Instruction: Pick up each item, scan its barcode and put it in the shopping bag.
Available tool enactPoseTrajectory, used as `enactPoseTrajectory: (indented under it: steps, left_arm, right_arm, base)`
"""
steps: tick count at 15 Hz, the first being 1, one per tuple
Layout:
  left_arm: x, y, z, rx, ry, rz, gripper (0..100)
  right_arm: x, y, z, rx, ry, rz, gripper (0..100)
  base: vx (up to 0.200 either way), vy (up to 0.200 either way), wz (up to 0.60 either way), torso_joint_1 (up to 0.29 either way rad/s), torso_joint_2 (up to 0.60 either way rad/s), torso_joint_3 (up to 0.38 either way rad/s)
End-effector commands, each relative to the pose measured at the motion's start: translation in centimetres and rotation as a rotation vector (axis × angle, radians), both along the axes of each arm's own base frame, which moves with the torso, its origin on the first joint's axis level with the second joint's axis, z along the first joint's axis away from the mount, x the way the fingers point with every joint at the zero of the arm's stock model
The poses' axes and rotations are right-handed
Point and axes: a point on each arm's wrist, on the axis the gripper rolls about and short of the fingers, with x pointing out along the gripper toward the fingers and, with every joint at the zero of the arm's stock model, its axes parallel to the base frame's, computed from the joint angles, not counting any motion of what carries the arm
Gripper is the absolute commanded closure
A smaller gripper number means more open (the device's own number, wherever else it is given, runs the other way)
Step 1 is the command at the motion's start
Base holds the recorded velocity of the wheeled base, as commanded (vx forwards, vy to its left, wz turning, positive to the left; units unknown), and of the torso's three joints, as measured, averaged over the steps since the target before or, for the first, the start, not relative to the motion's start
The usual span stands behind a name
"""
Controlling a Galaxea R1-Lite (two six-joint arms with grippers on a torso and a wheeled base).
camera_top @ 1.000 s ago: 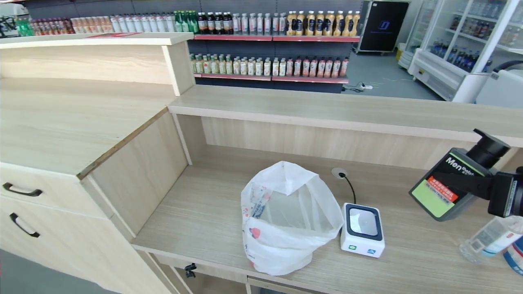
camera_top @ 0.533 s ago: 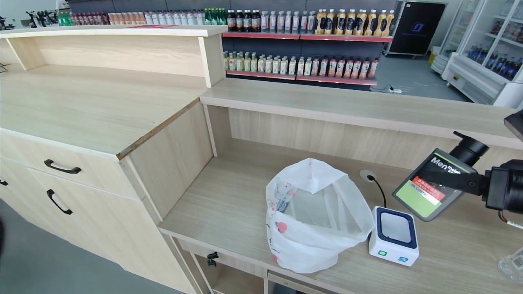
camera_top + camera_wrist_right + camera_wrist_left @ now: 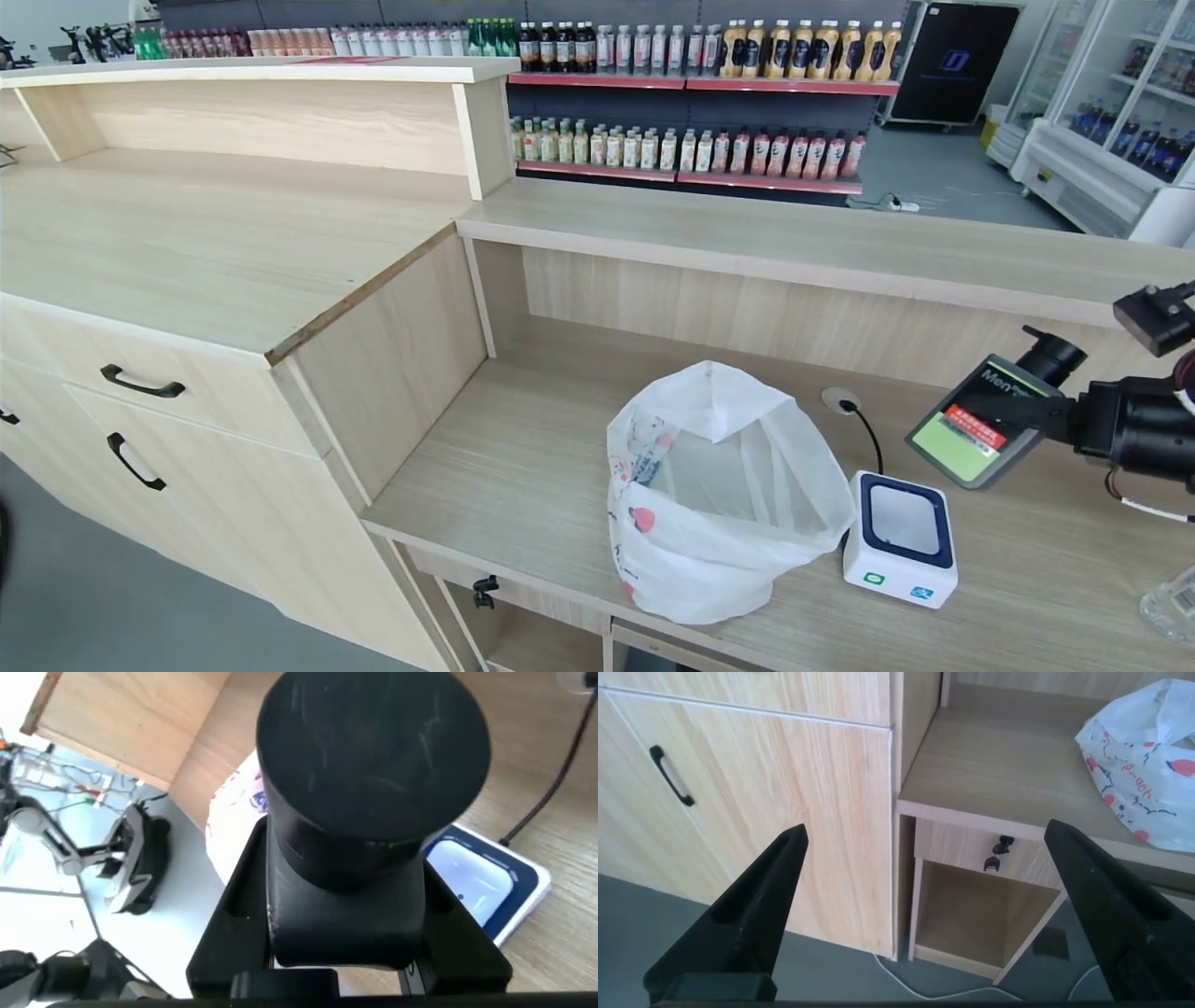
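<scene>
Head view: I am looking down on a recessed wooden counter [image 3: 523, 467] with a raised ledge along its far side.
Right gripper [image 3: 990, 413]: clenched across the body of the dark bottle [image 3: 952, 443], out at the right of the scene.
Bottle: flat-sided with a green and red label and a black cap. I see it held tilted in the air, cap pointing up and to the far right, above the counter and just right of and beyond the scanner.
Scanner [image 3: 901, 537]: small white box with a dark-framed window facing up. It sits just right of the bag, and its black cable [image 3: 864, 429] runs to a grommet behind.
Shopping bag [image 3: 719, 495]: white plastic, standing open-mouthed near the counter's front edge.
Left gripper [image 3: 924, 835]: released, fingers spread wide, hanging low before the cabinet front at the counter's left.
Near right edge: I make out part of a clear plastic bottle [image 3: 1172, 602] lying on the counter.
</scene>
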Motion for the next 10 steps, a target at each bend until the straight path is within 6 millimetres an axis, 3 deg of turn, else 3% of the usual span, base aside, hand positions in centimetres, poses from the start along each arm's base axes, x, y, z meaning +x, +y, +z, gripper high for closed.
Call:
enactPoseTrajectory:
  steps: [1,5,10]
  left_arm:
    - [0.0,0.0,0.0,0.0,0.0,0.0,0]
    - [0.0,0.0,0.0,0.0,0.0,0.0,0]
    - [0.0,0.0,0.0,0.0,0.0,0.0,0]
  right_arm:
    - [0.9,-1.0,-1.8,0.033,0.042,0.039,100]
    - [2.4,-1.9,-4.9,-0.049,0.04,0.093,100]
    - [3.2,-2.5,-6.7,0.002,0.045,0.167,100]
  base:
    - [0.0,0.0,0.0,0.0,0.0,0.0]
    - [0.0,0.0,0.0,0.0,0.0,0.0]
    - [0.0,0.0,0.0,0.0,0.0,0.0]
